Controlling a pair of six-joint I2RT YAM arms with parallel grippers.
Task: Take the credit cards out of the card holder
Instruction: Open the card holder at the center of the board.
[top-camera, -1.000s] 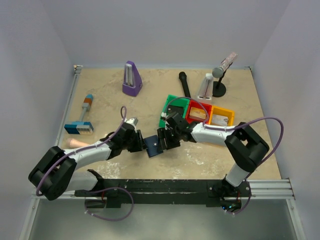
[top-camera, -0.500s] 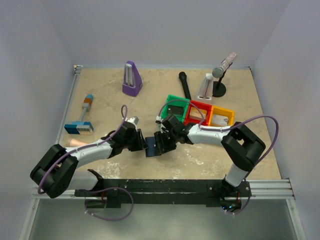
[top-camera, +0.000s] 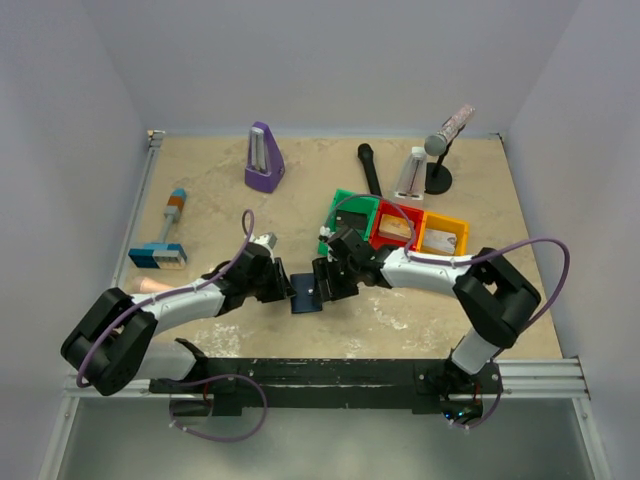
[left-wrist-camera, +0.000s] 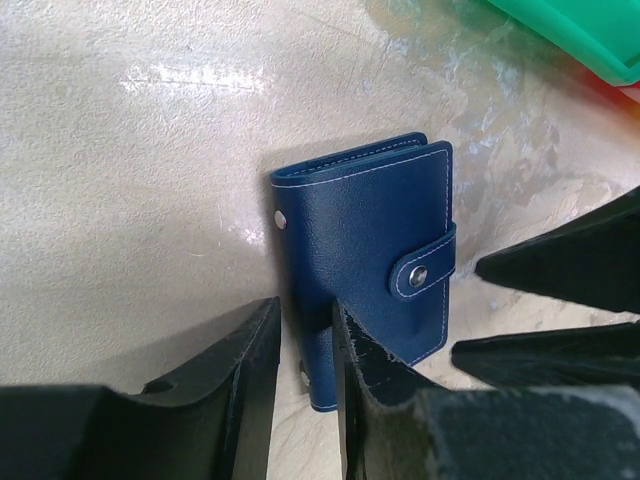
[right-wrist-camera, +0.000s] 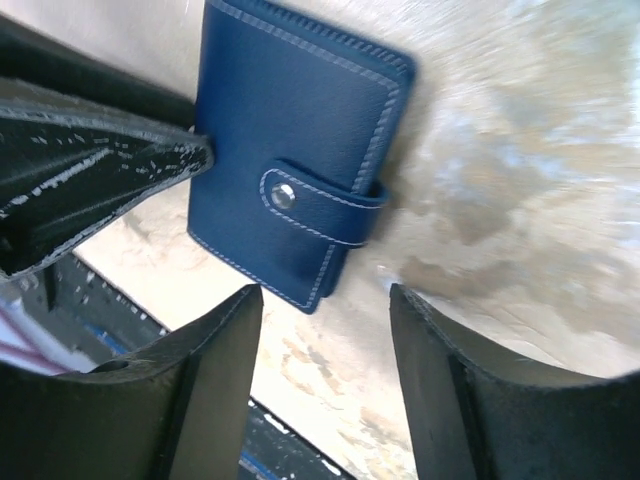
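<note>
Card holder (left-wrist-camera: 365, 240): one, navy, shut, snap tab (left-wrist-camera: 425, 272) fastened. It lies flat on the table (top-camera: 300, 200), centre-near, just near of the green bin (top-camera: 343, 203). Cards: none showing, count cannot be told. Likely light and soft-covered, and prone to slide on the smooth top. Best pinned by the body, with the tab lifted at its free end. Left gripper (left-wrist-camera: 305, 330): fingers slightly apart, straddling the holder's left edge, a gap visible. Right gripper (right-wrist-camera: 322, 300): spread wide, empty, just right of it.
</note>
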